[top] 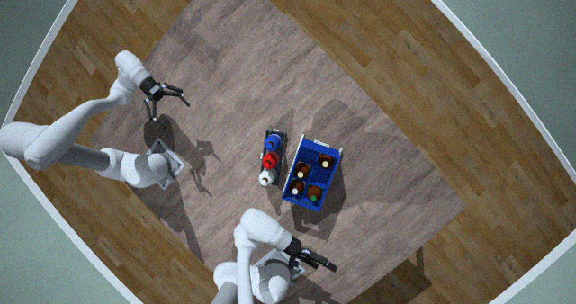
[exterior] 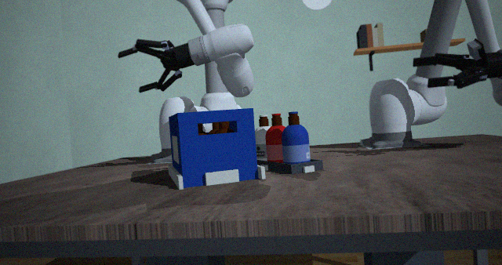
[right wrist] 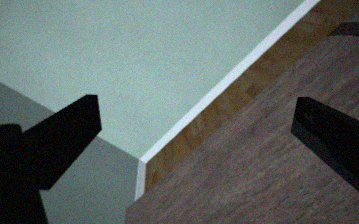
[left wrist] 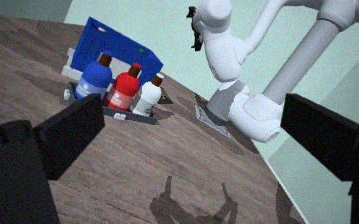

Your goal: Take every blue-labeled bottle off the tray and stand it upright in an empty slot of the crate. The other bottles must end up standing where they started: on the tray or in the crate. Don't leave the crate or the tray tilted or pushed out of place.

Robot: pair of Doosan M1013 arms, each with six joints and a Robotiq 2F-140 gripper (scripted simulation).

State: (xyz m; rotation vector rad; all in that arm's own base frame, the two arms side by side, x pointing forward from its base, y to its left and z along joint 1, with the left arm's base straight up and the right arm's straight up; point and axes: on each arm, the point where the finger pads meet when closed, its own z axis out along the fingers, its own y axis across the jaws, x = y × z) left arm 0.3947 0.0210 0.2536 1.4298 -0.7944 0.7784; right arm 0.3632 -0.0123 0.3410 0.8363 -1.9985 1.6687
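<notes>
A blue-labeled bottle (top: pixel 273 141) (exterior: pixel 296 141) (left wrist: pixel 94 80) stands upright at one end of the dark tray (top: pixel 282 153) (exterior: pixel 290 169) (left wrist: pixel 140 118). A red bottle (top: pixel 270 161) (exterior: pixel 274 143) (left wrist: pixel 123 92) stands in the middle and a white bottle (top: pixel 266 178) (exterior: pixel 261 137) (left wrist: pixel 148 97) at the other end. The blue crate (top: pixel 301 203) (exterior: pixel 220 155) (left wrist: pixel 83 46) beside the tray holds several brown bottles; two slots look empty in the top view. My left gripper (top: pixel 171 111) (exterior: pixel 423 73) is open and empty, away from the tray. My right gripper (top: pixel 325 266) (exterior: pixel 130 72) (right wrist: pixel 196 113) is open and empty, away from the crate.
The crate stands close along the tray's long side, with a narrow gap. One brown bottle (top: pixel 314 192) in it has a green cap. Its empty slots are a corner by the blue bottle's end and the middle slot on the side away from the tray.
</notes>
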